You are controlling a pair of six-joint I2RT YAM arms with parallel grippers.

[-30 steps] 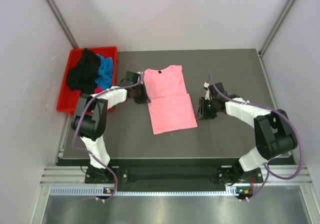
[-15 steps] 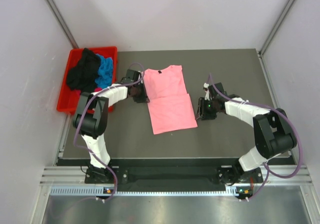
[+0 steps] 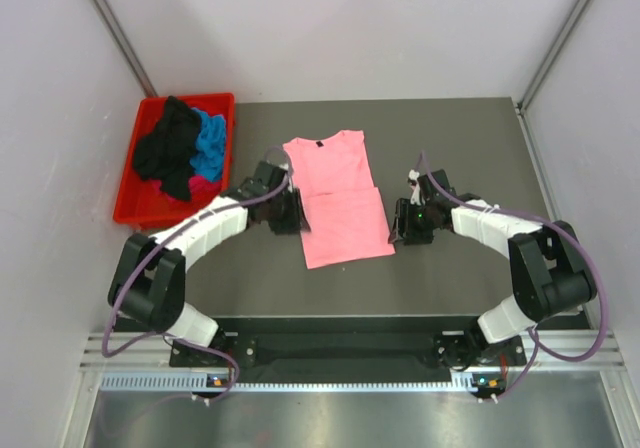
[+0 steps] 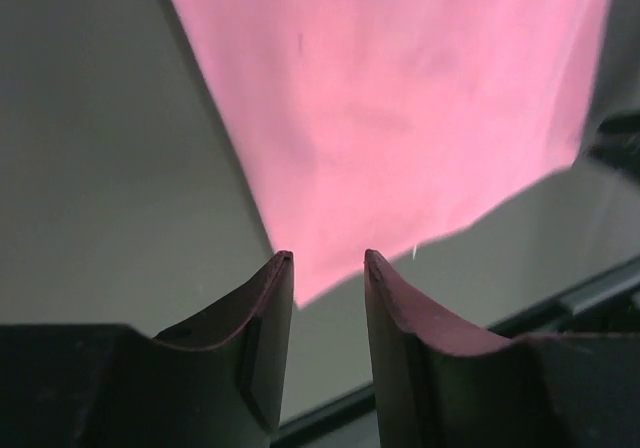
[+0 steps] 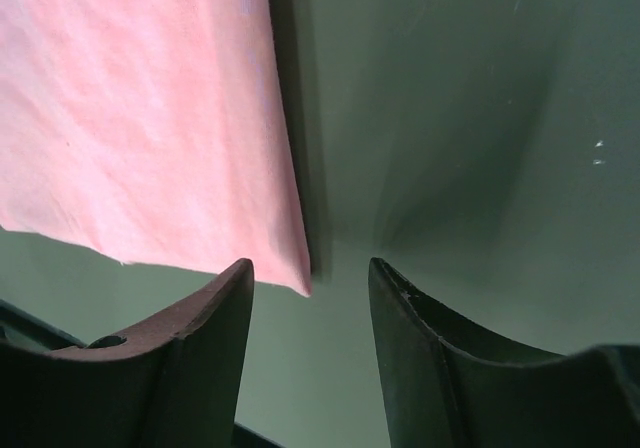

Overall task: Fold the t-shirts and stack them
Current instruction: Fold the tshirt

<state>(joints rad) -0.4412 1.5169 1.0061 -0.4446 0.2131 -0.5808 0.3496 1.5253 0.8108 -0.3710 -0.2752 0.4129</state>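
left fingers (image 4: 262, 318): apart, gap empty, nothing held. They sit just beside the left edge of the pink t-shirt (image 3: 340, 208). In my wrist view its near-left corner shows just past the tips.
right fingers (image 5: 205, 333): also apart and empty. They sit just beside the shirt's right edge, and the near-right corner lies just past the gap. Can't tell if the tips touch cloth.
pink t-shirt: flat on the tabletop (image 3: 470, 148), mid-table between my two arms, collar at the far end. No sleeves stick out, so the outline is a narrow strip. A cross edge runs at mid-length, and the near half lies on top as its own layer, slightly skewed.
done (my read): sleeves tucked and one crosswise fold laid on the pink shirt. Both grips are off it.
left on pink (my read): likely one more fold to get a compact packet, and the skew needs squaring up.
red bin (image 3: 128, 211): far left, at the tabletop edge.
black t-shirt (image 3: 165, 148): crumpled in the bin, unfolded.
blue t-shirt (image 3: 212, 140): bunched beside the black one, unfolded.
magenta t-shirt (image 3: 203, 182): only a sliver shows under the others.
stack: none yet. Overall early: first shirt partway, three to go.
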